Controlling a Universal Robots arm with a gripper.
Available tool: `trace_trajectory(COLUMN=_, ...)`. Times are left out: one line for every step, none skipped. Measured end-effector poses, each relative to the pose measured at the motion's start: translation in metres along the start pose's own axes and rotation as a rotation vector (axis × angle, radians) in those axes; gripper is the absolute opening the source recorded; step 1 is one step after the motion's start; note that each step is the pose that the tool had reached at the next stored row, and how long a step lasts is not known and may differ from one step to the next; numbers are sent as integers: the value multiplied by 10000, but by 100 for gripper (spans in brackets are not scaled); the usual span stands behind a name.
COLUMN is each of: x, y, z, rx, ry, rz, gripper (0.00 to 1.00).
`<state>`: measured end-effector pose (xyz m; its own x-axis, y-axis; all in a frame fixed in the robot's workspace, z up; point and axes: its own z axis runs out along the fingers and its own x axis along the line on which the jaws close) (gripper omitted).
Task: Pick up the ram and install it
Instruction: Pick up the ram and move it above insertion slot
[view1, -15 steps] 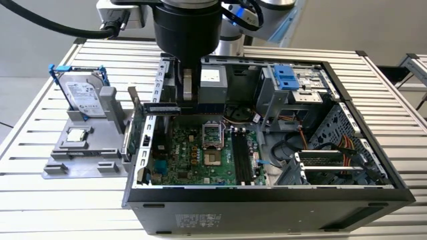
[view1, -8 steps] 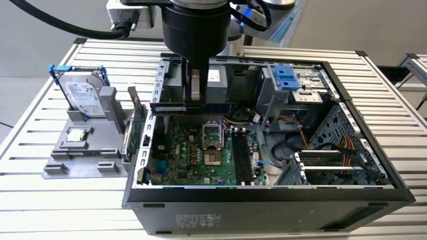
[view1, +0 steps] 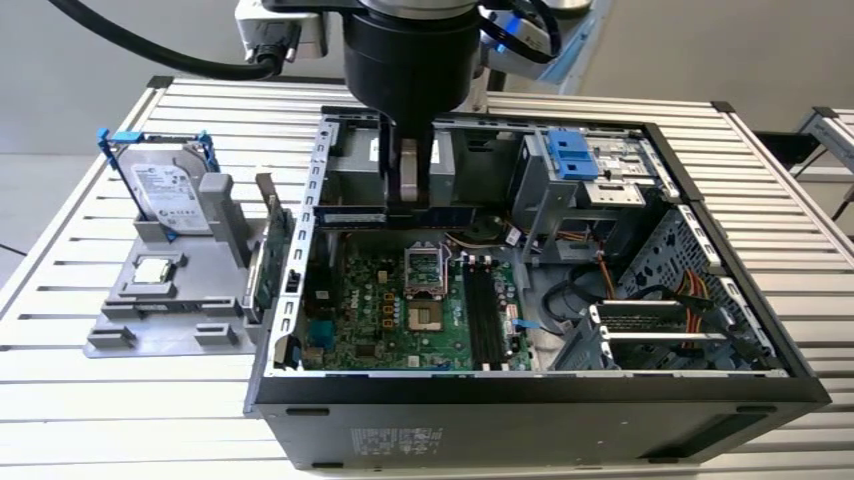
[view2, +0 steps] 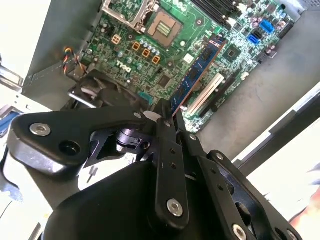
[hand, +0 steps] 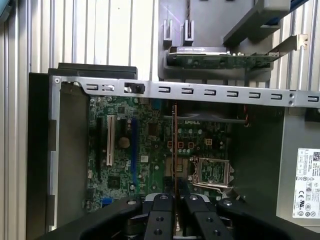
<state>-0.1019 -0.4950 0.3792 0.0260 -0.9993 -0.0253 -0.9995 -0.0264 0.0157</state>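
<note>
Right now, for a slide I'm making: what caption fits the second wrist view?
Gripper clamps a memory stick over the green motherboard.

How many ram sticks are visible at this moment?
1. The ram is clamped in the tool, over the motherboard inside the open case. The black memory slots look empty in the exterior view; the arm may hide others.

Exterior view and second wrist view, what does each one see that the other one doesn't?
Exterior view: the hard drive in its blue-clipped frame and the green expansion card, standing outside the computer case. Second wrist view: the white card slot on the motherboard. Both: the gripper shut on the ram, above the motherboard and its CPU socket.
</note>
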Motion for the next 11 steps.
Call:
trace_trajectory(x=0, y=-14, z=0, rx=1, ry=-1, rz=0, gripper=0)
trace_trajectory(x=1, y=-26, z=0, rx=0, ry=0, rz=0, gripper=0)
trace_trajectory(x=1, y=-39, z=-1, rx=0, ry=0, rz=0, gripper=0)
trace_trajectory(x=1, y=-52, z=-1, rx=0, ry=0, rz=0, gripper=0)
trace_trajectory(x=2, y=-66, z=-1, rx=0, ry=0, rz=0, gripper=0)
trace_trajectory(x=2, y=-80, z=-1, rx=1, ry=-1, rz=0, gripper=0)
trace_trajectory(x=2, y=-94, z=-1, rx=1, ry=-1, rz=0, gripper=0)
trace_trajectory(x=3, y=-108, z=-1, rx=0, ry=-1, rz=-1, gripper=0)
trace_trajectory(x=3, y=-122, z=-2, rx=0, ry=0, rz=0, gripper=0)
trace_trajectory(x=4, y=-135, z=-2, rx=0, ry=0, rz=0, gripper=0)
trace_trajectory(x=4, y=-150, z=-2, rx=0, ry=0, rz=0, gripper=0)
